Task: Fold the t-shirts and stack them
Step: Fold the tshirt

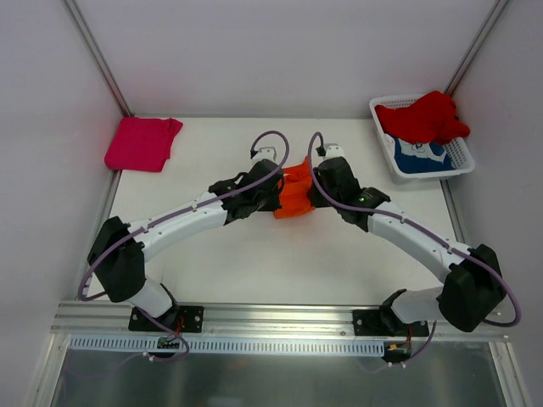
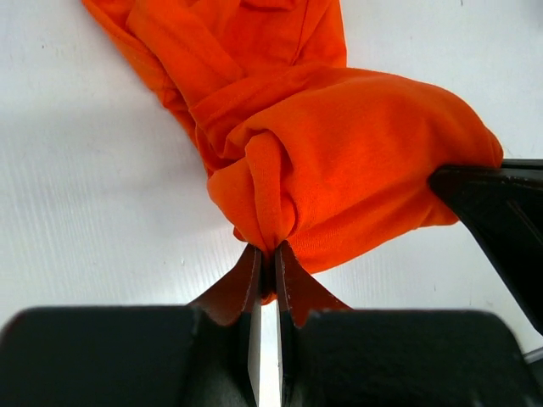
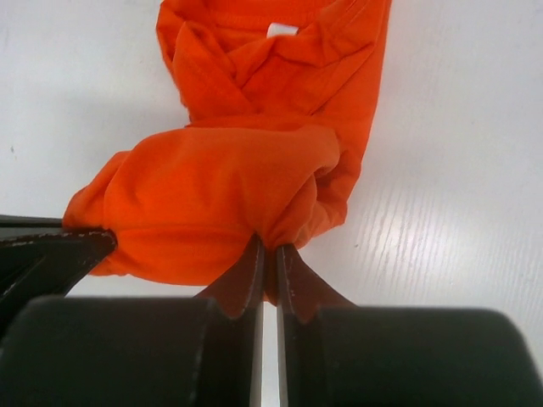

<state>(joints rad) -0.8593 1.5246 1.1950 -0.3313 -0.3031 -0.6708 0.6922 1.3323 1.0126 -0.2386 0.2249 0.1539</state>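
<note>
I am pinching the orange t-shirt [image 2: 339, 144] with both claws. My left gripper [image 2: 267, 259] is closed narrow on a gathered fold at one side, and my right gripper [image 3: 266, 254] is clamped the same way on the other. The shirt is hanging bunched between them over the middle of the table [image 1: 254, 263]. To fold it well, I am judging that both claws should travel together at even height, drawing the cloth just taut enough to flatten the bunch without tugging it from either pinch. The magenta t-shirt [image 1: 142, 142] is lying folded at the far left, while the red t-shirt [image 1: 424, 117] and blue t-shirt [image 1: 422, 158] are waiting in the white basket [image 1: 462, 161].
</note>
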